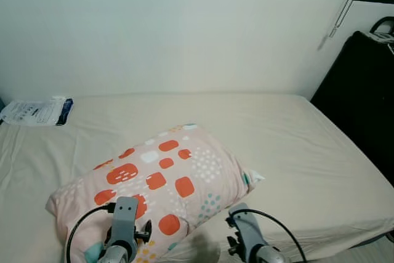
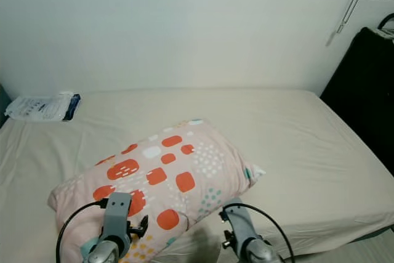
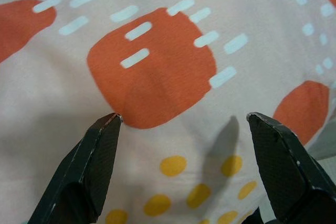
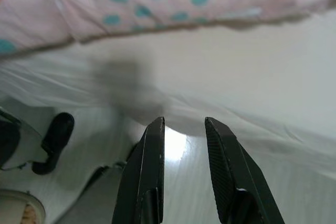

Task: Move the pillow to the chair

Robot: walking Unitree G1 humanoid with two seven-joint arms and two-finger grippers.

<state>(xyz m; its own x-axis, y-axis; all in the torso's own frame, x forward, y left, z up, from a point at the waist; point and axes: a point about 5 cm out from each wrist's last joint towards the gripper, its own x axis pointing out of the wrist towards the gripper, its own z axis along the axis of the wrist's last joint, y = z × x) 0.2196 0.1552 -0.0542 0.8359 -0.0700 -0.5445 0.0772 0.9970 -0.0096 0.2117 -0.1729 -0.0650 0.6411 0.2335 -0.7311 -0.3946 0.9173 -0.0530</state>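
1. Two silver arms reach in low at the bed's (image 1: 308,152) front edge
2. Left gripper (image 3: 184,124) hovers over the pillow (image 1: 160,183), fingers spread wide, not touching the fabric
3. Right gripper (image 4: 184,129) points down past the front edge, fingers slightly parted, holding nothing
4. Pink pillow with orange blocks, teal and yellow dots lies skewed near the front left corner

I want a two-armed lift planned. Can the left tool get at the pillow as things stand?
Probably yes: the left tool hangs open right over the pillow, with nothing between its fingers and the cloth.
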